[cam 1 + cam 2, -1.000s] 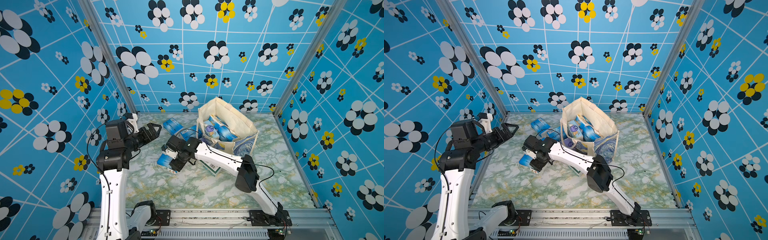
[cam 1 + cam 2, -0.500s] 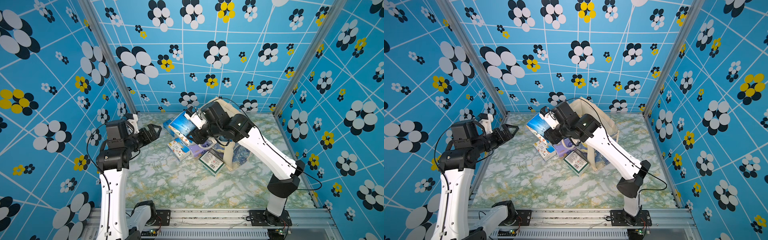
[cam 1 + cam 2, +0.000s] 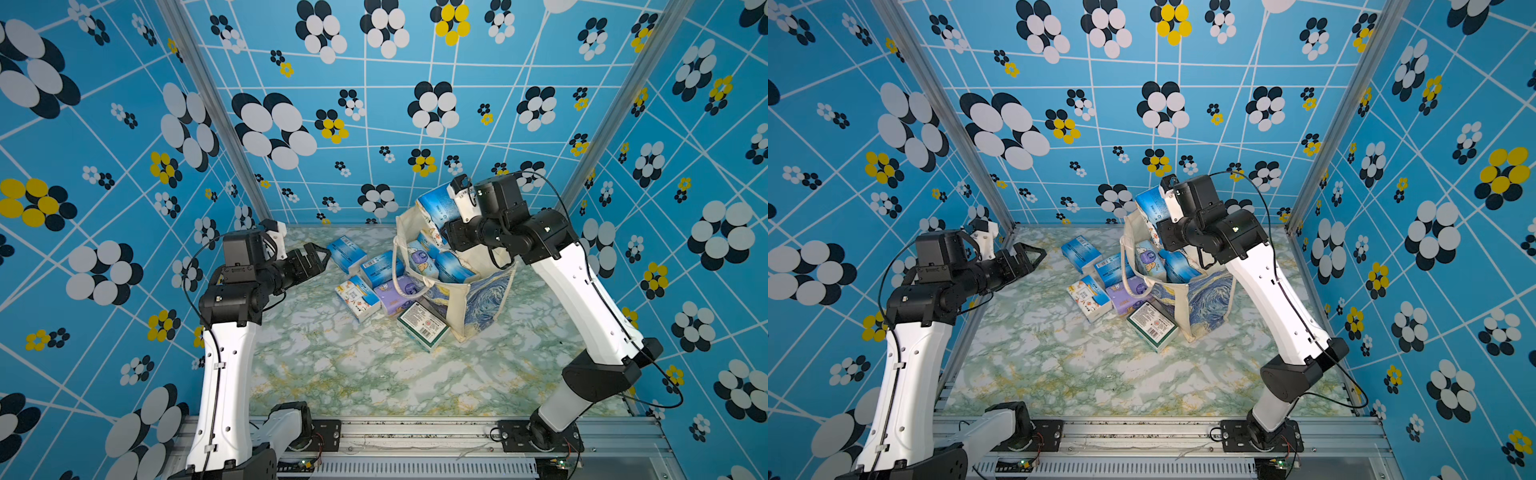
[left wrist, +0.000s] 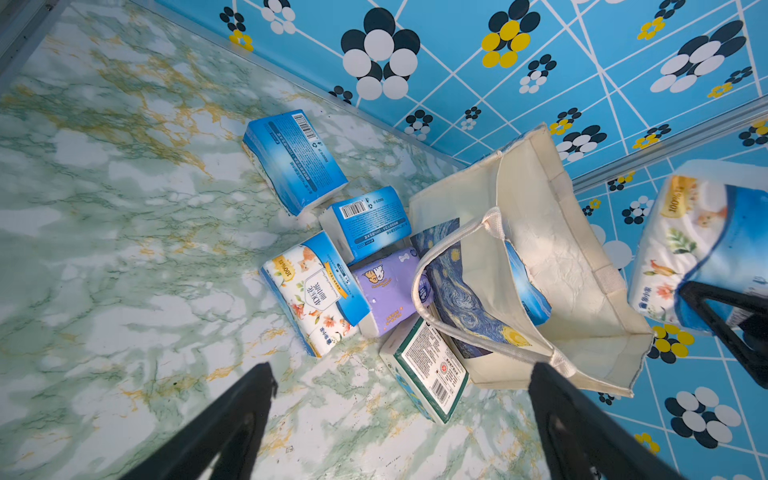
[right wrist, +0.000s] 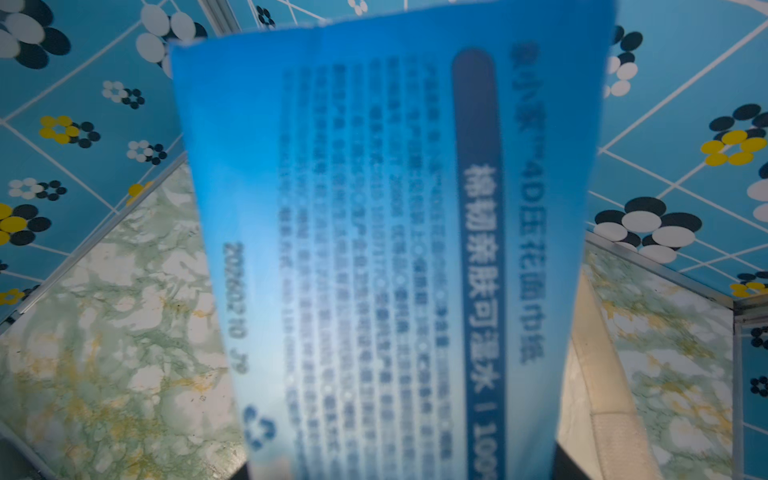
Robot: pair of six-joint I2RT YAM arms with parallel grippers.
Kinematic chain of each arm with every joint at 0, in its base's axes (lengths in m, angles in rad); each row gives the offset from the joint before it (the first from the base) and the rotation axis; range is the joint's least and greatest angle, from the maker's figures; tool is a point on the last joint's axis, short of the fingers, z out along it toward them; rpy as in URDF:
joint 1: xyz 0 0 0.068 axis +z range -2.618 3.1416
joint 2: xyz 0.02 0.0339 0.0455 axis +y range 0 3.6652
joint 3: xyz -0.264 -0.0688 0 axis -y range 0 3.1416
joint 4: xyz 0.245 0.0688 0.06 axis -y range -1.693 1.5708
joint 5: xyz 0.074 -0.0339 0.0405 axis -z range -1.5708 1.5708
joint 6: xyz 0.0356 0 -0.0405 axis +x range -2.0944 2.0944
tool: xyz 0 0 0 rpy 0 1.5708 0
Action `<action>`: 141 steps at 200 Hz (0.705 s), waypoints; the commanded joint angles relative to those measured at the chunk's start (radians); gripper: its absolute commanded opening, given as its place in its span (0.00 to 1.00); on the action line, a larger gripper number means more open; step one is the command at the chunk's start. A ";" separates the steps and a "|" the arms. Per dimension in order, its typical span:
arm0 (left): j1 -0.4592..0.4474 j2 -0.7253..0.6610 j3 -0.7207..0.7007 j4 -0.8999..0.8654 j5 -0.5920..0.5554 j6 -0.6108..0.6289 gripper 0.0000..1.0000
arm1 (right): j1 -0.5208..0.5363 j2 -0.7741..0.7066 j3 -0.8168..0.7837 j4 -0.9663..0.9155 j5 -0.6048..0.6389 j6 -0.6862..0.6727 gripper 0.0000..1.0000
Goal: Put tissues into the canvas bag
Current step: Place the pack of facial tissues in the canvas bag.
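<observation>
The canvas bag (image 3: 456,305) stands open on the marbled tabletop (image 3: 374,374), and both top views show its cream side and blue swirling print. The right end effector (image 3: 449,227) hangs above the bag's mouth, near the rim farthest from the robot's base. It grips the held blue pack (image 3: 434,207) by one end, its jaws partly apart around the wrapper. That pack is tilted, raised clear of the rim and not inside the bag. In the right wrist view it fills the middle of the picture, blurred, with printed text on blue. Inside the bag lie at least two more tissues: a cartoon-print pack (image 3: 422,261) and a bagged blue pack (image 3: 453,268). Five others lie on the tabletop beside the bag, all on the side toward the left arm. The far blue pack (image 3: 347,249) is the one farthest from the bag, and the second blue pack (image 3: 380,266) is just beside the bag. The white pack (image 3: 357,297) with orange flower print lies next to the lilac pack (image 3: 395,296), which lies close against the bag. The green-and-white pack (image 3: 424,328) rests against the bag's near corner. One cream handle (image 4: 490,219) droops over the lilac pack. The left end effector (image 3: 319,259) hovers above the tabletop, well apart from the bag, beyond the far blue pack. Its jaws are spread wide and hold nothing.
</observation>
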 commanded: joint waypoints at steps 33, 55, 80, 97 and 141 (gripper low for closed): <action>-0.065 0.036 0.037 -0.019 -0.057 0.026 0.99 | -0.048 0.088 -0.054 -0.001 -0.025 0.023 0.62; -0.096 0.055 0.056 -0.028 -0.080 0.032 0.99 | -0.059 0.108 -0.068 0.000 -0.024 0.026 0.64; -0.120 0.077 0.069 -0.036 -0.094 0.035 0.99 | -0.072 0.110 -0.087 0.006 -0.029 0.029 0.66; -0.132 0.094 0.073 -0.031 -0.105 0.034 0.99 | -0.080 0.109 -0.099 0.011 -0.036 0.031 0.67; -0.185 0.135 0.068 -0.041 -0.158 0.046 0.99 | -0.089 0.113 -0.102 0.013 -0.048 0.032 0.70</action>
